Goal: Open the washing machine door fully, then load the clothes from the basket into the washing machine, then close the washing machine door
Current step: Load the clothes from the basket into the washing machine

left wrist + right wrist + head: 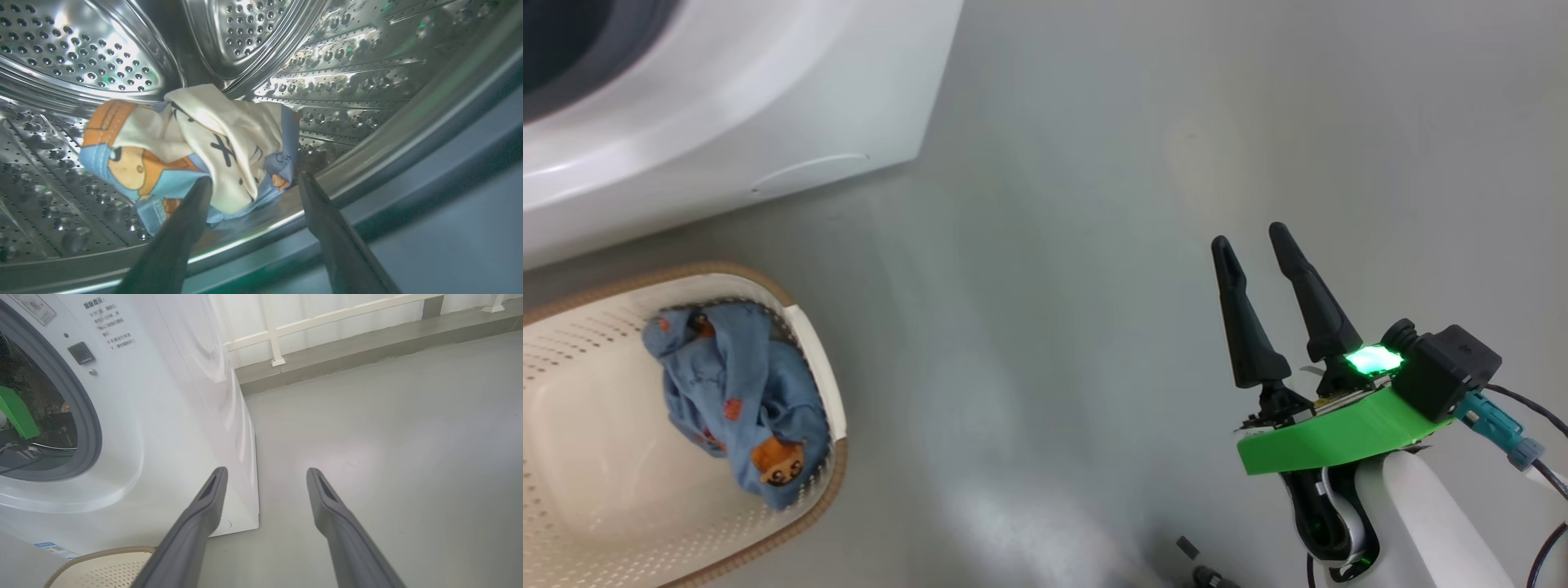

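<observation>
The white washing machine (727,106) stands at the upper left, its mouth ringed by a grey gasket (88,416); the washing machine door is out of view. Inside the steel drum (81,53) lies one of the clothes (196,134), light blue with an orange bear and cream lining. My left gripper (252,179) is open just in front of it, fingers apart on either side of its near edge. Another blue garment (735,384) lies in the cream basket (580,351) at the lower left. My right gripper (1251,235) hangs open over the bare floor, holding nothing.
Grey floor spreads right of the machine (163,416). A raised ledge and white railing (278,335) run along the far side. The green collar of my left arm (14,412) shows inside the machine's mouth. The basket's rim (102,565) sits just below the machine's front.
</observation>
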